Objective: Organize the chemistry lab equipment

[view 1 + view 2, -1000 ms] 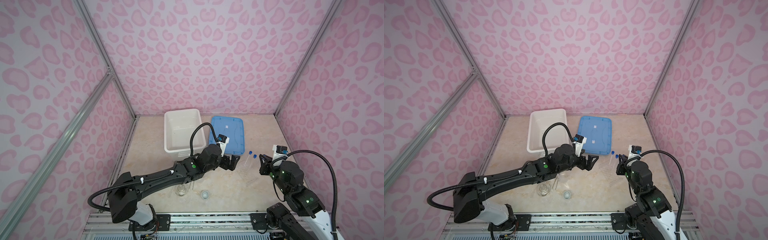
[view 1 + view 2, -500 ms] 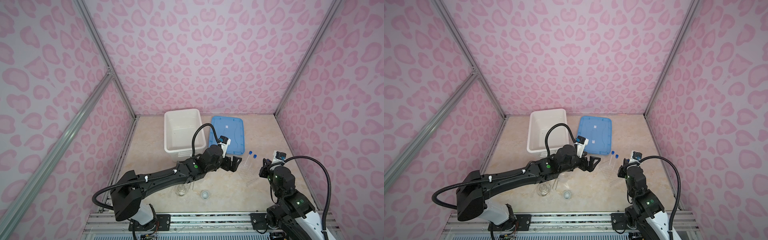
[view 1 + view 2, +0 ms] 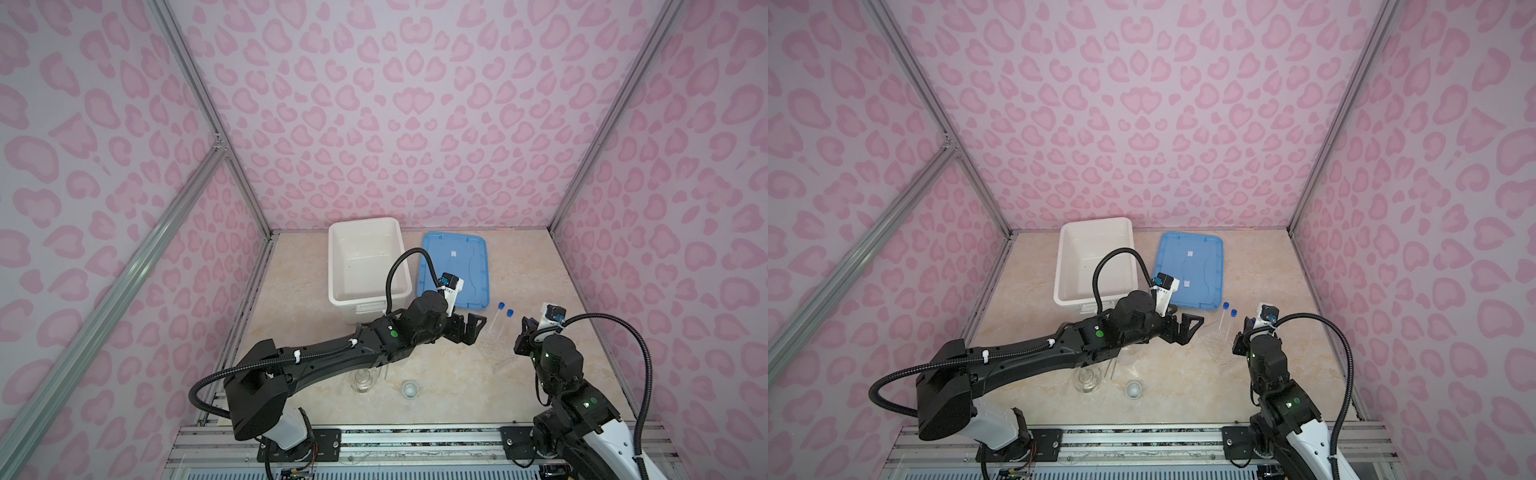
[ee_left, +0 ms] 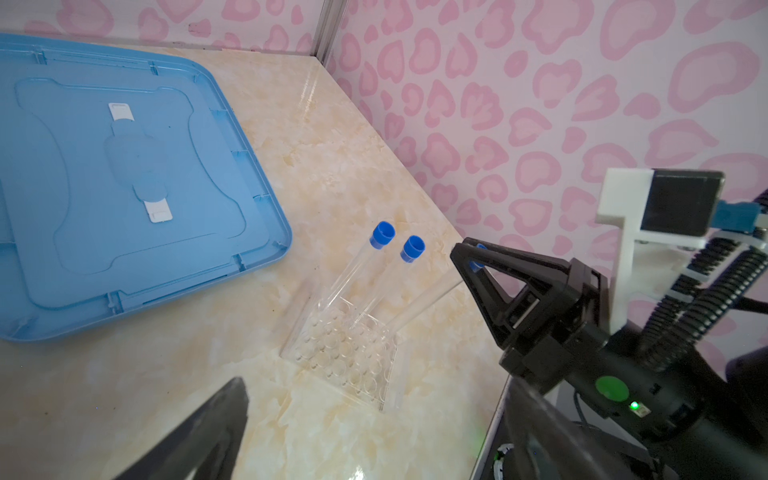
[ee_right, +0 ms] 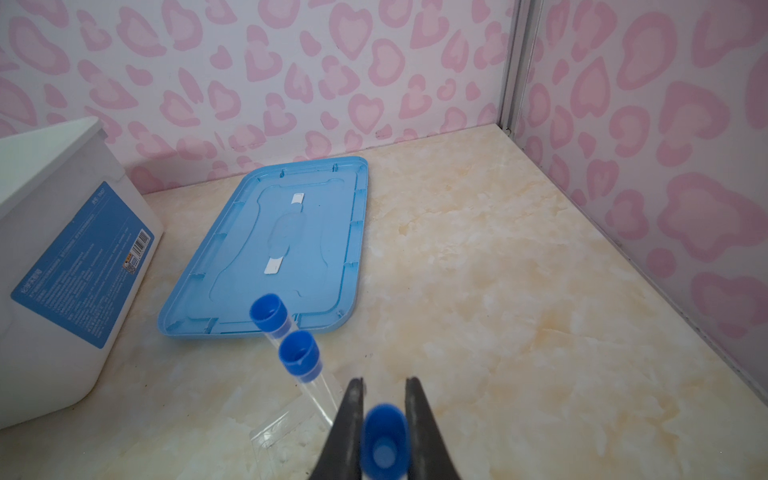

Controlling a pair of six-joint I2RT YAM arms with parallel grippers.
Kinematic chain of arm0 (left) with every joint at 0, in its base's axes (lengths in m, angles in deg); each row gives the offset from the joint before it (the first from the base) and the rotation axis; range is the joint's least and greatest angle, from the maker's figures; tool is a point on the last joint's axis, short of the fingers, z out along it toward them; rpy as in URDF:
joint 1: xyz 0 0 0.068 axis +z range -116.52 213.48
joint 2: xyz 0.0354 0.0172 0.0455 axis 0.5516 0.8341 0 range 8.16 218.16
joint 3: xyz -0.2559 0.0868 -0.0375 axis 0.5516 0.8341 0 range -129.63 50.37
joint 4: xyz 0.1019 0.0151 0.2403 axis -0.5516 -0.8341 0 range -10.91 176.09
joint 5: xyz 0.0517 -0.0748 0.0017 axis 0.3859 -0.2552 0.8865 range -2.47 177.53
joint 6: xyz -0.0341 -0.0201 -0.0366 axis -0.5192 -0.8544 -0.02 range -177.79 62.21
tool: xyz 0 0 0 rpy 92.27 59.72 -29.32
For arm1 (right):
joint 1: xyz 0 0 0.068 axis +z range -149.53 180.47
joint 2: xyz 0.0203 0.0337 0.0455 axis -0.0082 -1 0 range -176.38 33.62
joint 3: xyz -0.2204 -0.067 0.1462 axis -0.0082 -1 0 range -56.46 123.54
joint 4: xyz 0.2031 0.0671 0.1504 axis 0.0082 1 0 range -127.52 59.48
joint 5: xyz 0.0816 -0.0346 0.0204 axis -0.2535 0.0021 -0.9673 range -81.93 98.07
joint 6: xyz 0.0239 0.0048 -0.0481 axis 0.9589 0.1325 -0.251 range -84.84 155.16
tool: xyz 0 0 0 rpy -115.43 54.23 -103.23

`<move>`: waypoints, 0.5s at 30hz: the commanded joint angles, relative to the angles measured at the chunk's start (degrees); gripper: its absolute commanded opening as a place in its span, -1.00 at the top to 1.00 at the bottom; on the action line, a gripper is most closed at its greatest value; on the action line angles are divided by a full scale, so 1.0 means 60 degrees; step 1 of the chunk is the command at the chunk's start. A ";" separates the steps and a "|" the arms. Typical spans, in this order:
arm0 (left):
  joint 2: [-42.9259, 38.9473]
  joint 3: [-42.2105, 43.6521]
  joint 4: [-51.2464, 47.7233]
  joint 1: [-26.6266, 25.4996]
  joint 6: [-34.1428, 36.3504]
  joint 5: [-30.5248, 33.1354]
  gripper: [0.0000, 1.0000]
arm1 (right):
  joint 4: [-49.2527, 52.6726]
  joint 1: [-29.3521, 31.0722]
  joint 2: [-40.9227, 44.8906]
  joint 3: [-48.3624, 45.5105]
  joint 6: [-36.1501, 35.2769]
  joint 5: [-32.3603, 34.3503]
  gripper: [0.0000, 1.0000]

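The right arm (image 3: 557, 361) is lowering the third test tube into the rack, the right gripper (image 5: 383, 386) staying clamped on it at its blue cap. Both top views are hiding that tube; the left wrist view is showing its foot in the clear rack (image 4: 345, 353). The left gripper (image 3: 473, 330) is hovering spread wide beside the rack.

At the back of the counter (image 3: 540, 270) I see the bin (image 3: 332, 266) just left of the lid (image 3: 455, 266). In front of the lid's right corner stands the rack (image 4: 345, 353), with two tubes (image 4: 353, 270) leaning in it. The third tube (image 4: 428, 303) is beside them, inside the right tool (image 5: 384, 380). Near the front edge, the flask (image 3: 362, 380) stands left of the cup (image 3: 409, 389).
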 commanded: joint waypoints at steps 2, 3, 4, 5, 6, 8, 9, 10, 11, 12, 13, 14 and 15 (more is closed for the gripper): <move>0.0050 0.0010 0.0342 -0.0005 -0.0033 0.0072 -0.95 | -0.0480 0.0011 -0.0081 -0.0162 -0.0040 -0.0001 0.73; 0.0037 0.0020 0.0343 -0.0005 -0.0033 0.0109 -0.95 | -0.0526 0.0019 -0.0175 -0.0172 -0.0095 -0.0035 0.73; 0.0017 0.0033 0.0343 -0.0004 -0.0045 0.0139 -0.95 | -0.0570 0.0025 -0.0299 -0.0150 -0.0127 -0.0063 0.73; -0.0020 0.0081 0.0379 -0.0003 -0.0062 0.0198 -0.95 | -0.0602 0.0025 -0.0422 -0.0114 -0.0160 -0.0104 0.72; -0.0048 0.0116 0.0406 -0.0004 -0.0075 0.0250 -0.95 | -0.0644 0.0043 -0.0511 -0.0097 -0.0193 -0.0098 0.72; -0.0146 0.0188 0.0410 -0.0005 -0.0063 0.0374 -0.95 | -0.0702 0.0126 -0.0682 -0.0096 -0.0209 0.0052 0.72; -0.0172 0.0209 0.0394 0.0001 -0.0048 0.0414 -0.95 | -0.0722 0.0155 -0.0731 -0.0113 -0.0228 0.0115 0.73; -0.0197 0.0225 0.0386 -0.0003 -0.0032 0.0458 -0.95 | -0.0759 0.0198 -0.0764 -0.0141 -0.0224 0.0146 0.72; -0.0214 0.0250 0.0379 -0.0001 -0.0032 0.0503 -0.95 | -0.0769 0.0224 -0.0801 -0.0168 -0.0211 0.0194 0.68; -0.0247 0.0289 0.0382 -0.0005 -0.0033 0.0525 -0.95 | -0.0792 0.0259 -0.0820 -0.0200 -0.0202 0.0215 0.61; -0.0249 0.0297 0.0351 0.0004 -0.0032 0.0552 -0.95 | -0.0810 0.0278 -0.0820 -0.0237 -0.0184 0.0228 0.53; -0.0249 0.0294 0.0321 -0.0001 -0.0033 0.0580 -0.95 | -0.0813 0.0294 -0.0807 -0.0279 -0.0154 0.0240 0.46; -0.0265 0.0306 0.0292 -0.0005 -0.0033 0.0596 -0.95 | -0.0792 0.0311 -0.0766 -0.0310 -0.0123 0.0281 0.40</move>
